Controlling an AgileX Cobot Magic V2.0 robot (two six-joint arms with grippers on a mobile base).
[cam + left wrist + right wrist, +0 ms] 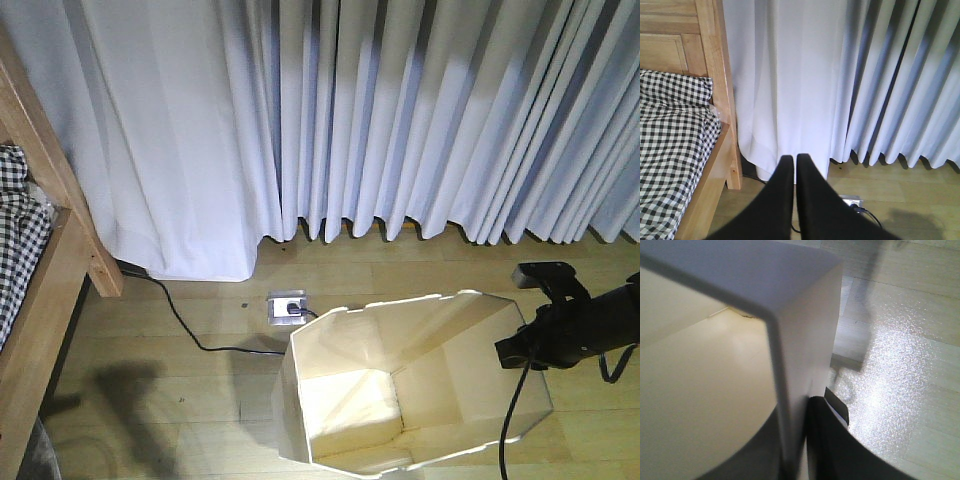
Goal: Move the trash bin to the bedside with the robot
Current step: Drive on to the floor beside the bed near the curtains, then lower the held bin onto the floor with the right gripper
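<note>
The right gripper is clamped on the rim wall of the tall white plastic trash bin. One black finger lies against the white outer face, and the other shows as a dark shape against the cream inner face. In the front view the thin black jointed right arm comes in from the right edge and meets the bin's right-hand rim, with a black cable hanging down in front of the bin.

The bin has an angular, many-sided rim with a thin white edge and flat faceted walls. Its inside is cream, shading to a paler square floor deep within. Its lower part is cut off by the bottom of the front view, so I cannot tell whether it rests on the light wooden plank floor.

A silver floor socket sits just beyond the far-left rim. A black power cord runs from it towards the pleated white curtain.

The bed with the light brown wooden frame and black-and-white checked bedding stands at the left edge. It is well apart from the bin, with bare floor between them.

The left gripper holds nothing. Its two black fingers are drawn almost together with only a sliver of a gap, and it points at the curtain, with the bed to its left.
</note>
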